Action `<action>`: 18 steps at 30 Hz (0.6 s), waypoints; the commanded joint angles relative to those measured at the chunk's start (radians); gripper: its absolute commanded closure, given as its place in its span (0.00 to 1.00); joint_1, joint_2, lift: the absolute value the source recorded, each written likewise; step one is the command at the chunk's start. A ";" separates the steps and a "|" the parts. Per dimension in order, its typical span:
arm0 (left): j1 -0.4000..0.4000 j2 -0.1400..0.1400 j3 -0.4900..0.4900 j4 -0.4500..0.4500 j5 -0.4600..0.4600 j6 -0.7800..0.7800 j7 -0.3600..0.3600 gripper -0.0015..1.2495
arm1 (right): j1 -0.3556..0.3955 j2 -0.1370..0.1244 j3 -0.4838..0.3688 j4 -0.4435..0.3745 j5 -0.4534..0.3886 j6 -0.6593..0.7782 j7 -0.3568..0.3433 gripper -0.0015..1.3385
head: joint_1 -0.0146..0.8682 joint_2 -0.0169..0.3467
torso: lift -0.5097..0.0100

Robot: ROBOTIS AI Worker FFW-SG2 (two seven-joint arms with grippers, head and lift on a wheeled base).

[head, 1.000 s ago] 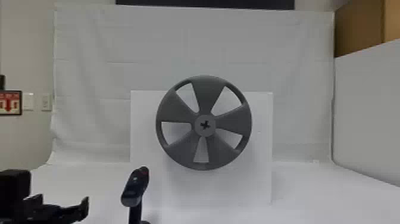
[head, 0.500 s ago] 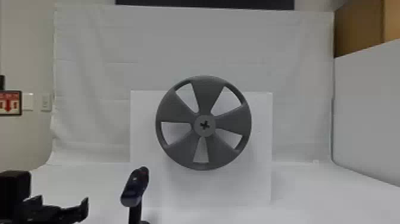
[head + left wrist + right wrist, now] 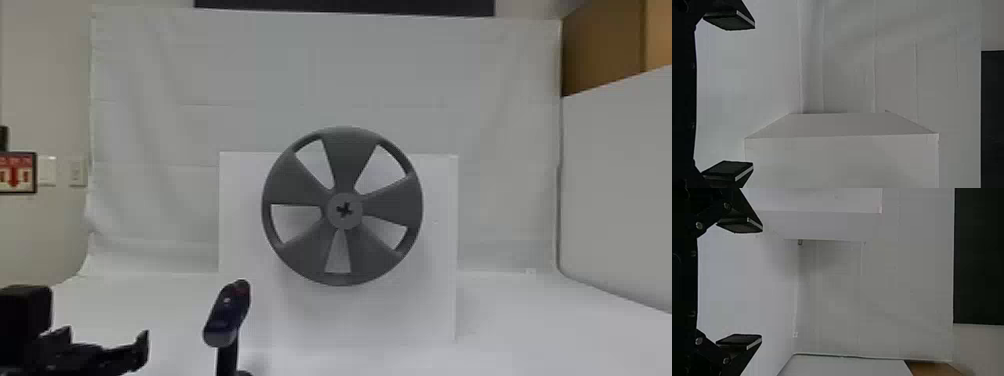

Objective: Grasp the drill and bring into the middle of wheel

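drill point(image 3: 227, 315) stands in front and left of the wheel point(image 3: 336, 219), so the left gripper point(image 3: 748, 96), wide and farther left of that wheel, should straddle the handle point(image 3: 227, 359) squarely before closing.

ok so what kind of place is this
Probably an indoor robot test area: a white sheet hangs as a backdrop, a wheel is mounted upright before a white board, and light switches sit on the wall.
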 commanded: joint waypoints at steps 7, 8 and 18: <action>-0.003 0.000 0.001 0.000 -0.002 -0.001 0.003 0.03 | 0.003 0.000 -0.003 0.000 -0.003 0.000 0.000 0.22 | 0.02 0.05 | 0.20; -0.003 0.000 -0.001 0.000 -0.002 -0.001 0.004 0.03 | 0.003 0.000 -0.003 0.000 -0.003 0.000 0.000 0.22 | 0.02 0.05 | 0.20; -0.008 0.000 0.001 0.000 -0.005 -0.001 0.004 0.03 | 0.003 0.000 -0.005 -0.002 -0.003 0.000 0.000 0.22 | 0.02 0.05 | 0.20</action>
